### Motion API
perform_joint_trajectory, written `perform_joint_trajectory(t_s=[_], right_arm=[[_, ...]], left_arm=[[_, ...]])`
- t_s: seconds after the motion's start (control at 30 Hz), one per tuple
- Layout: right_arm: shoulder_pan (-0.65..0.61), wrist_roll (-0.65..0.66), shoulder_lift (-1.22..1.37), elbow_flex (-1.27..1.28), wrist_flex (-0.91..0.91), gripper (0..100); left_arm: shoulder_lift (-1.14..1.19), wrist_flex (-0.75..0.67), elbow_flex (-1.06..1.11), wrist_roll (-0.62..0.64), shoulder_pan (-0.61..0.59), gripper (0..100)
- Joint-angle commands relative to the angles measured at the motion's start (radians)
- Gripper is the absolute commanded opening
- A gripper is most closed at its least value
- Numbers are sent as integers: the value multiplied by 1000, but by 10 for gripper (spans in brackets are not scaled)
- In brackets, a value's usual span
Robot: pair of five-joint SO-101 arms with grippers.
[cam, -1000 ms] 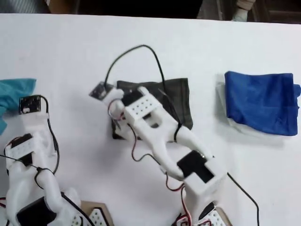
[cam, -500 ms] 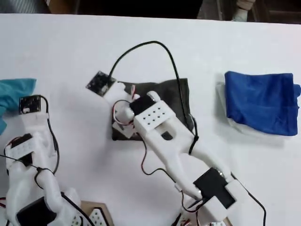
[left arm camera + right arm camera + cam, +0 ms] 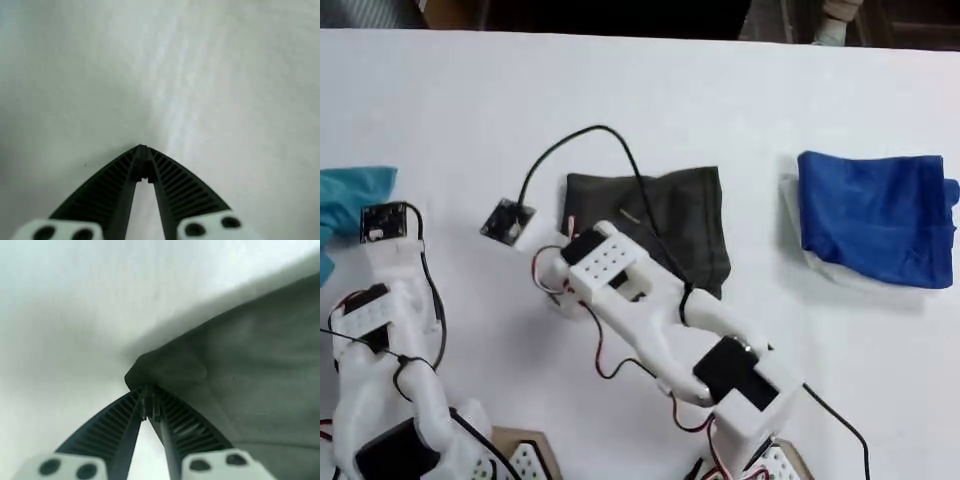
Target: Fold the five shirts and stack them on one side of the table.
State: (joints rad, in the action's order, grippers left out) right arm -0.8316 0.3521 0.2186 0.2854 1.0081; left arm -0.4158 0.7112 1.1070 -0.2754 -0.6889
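Hiding dark shirt [image 3: 695,225] corner: right arm [image 3: 650,315]

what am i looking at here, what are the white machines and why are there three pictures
These are two small robot arms, the left arm and the right arm, at a white table, set to fold shirts. The wide picture comes from a fixed camera looking down. The other two come from a camera on each arm's wrist, so the black ribbed wedge in each is that arm's own gripper.

On the table lie a folded dark grey shirt in the middle, a folded blue shirt to one side and a teal cloth at the opposite edge.

The left gripper is shut over bare table and holds nothing. The right gripper is shut too, its tips at a corner of the dark grey shirt. Whether it pinches the cloth I cannot tell.
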Motion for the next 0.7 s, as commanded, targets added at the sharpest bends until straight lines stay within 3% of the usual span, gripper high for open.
perform_joint_trajectory(t_s=[0.0,0.2,0.4,0.67], right_arm=[[42,-8,-65,-83,54,22],[131,2,-254,-178,183,22],[377,-72,-294,-100,203,39],[582,-258,-179,-89,182,307]], left_arm=[[-29,-17,-16,8,-2,26],[-29,-17,-16,8,-2,26],[-29,-17,-16,8,-2,26],[-29,-17,-15,8,-2,26]])
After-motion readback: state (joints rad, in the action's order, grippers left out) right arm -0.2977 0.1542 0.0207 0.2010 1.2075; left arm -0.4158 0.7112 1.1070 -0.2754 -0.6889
